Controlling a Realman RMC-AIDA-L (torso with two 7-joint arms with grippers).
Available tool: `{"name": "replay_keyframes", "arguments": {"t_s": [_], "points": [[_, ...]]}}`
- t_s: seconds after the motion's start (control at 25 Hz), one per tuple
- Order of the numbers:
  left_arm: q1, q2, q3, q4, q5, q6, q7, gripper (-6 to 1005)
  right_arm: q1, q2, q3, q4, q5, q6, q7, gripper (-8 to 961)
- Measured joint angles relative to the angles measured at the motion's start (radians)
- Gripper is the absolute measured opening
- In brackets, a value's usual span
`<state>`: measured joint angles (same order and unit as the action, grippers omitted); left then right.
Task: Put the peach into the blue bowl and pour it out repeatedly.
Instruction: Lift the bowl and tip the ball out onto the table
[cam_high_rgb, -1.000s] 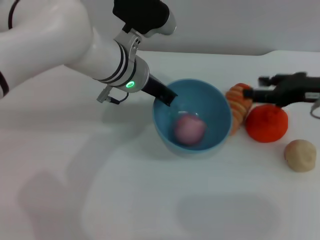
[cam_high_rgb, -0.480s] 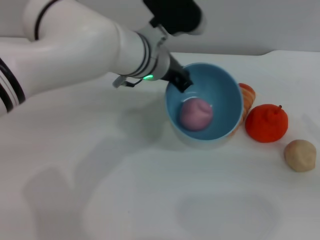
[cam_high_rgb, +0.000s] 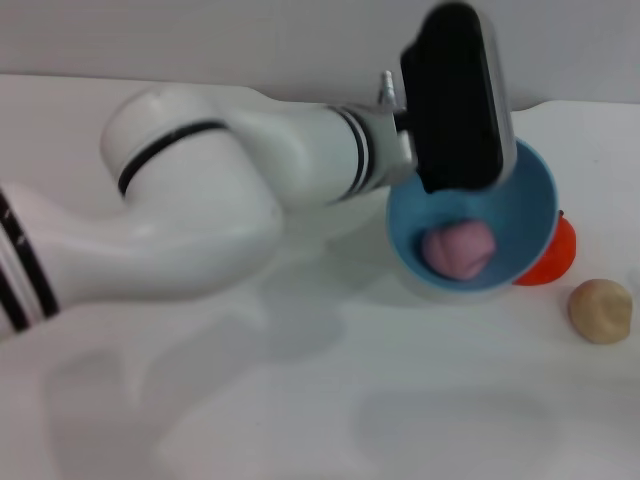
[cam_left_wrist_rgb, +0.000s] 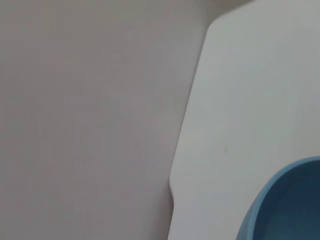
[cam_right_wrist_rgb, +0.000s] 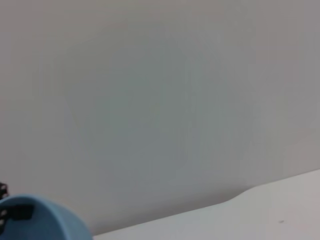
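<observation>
No brand, label or writing can be read in any view. In the head view the left arm (cam_high_rgb: 220, 215) is stretched from the lower left of the frame across to the upper right of centre, its white links banded in black. At its end a black wrist block (cam_high_rgb: 455, 100) is turned toward the camera and laid over the upper rim of the bowl (cam_high_rgb: 530, 215). The left tool is hidden behind this block, but its fingers are together. The bowl is held off the bench (cam_high_rgb: 300, 400), right of centre, tipped with its opening facing the camera. The peach (cam_high_rgb: 458, 250) is lodged low inside the bowl, against its inner wall. Partly covered behind the bowl's lower right edge, an orange fruit (cam_high_rgb: 552, 262) is seen. A tan lump (cam_high_rgb: 601, 310) lies alone on the bench at the far right. The right tool is not shown.
</observation>
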<state>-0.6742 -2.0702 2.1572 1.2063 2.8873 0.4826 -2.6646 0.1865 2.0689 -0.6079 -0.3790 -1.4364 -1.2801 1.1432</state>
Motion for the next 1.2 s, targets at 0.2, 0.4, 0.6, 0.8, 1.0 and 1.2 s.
{"name": "replay_keyframes", "arguments": {"t_s": [0.2, 0.4, 0.6, 0.8, 1.0, 1.2], "points": [[0.095, -0.002, 0.058, 0.042, 0.002, -0.162, 0.245, -1, 0.011, 0.000, 0.034, 0.027, 0.003, -0.003, -0.003, 658], [0.199, -0.005, 0.111, 0.030, 0.002, -0.414, 0.545, -1, 0.018, -0.001, 0.036, 0.028, 0.004, 0.001, -0.004, 657], [0.231, -0.007, 0.128, 0.000, 0.001, -0.533, 0.622, -2, 0.022, -0.001, 0.037, 0.031, 0.004, 0.003, -0.004, 657], [0.233, -0.007, 0.145, -0.051, 0.001, -0.618, 0.638, -2, 0.025, 0.000, 0.037, 0.034, 0.004, 0.002, -0.004, 657], [0.242, -0.006, 0.168, -0.107, 0.000, -0.748, 0.701, -1, 0.027, 0.001, 0.037, 0.037, 0.004, 0.002, -0.005, 656], [0.250, -0.007, 0.183, -0.133, -0.003, -0.828, 0.776, -1, 0.034, 0.001, 0.037, 0.042, 0.004, 0.002, -0.005, 656]]}}
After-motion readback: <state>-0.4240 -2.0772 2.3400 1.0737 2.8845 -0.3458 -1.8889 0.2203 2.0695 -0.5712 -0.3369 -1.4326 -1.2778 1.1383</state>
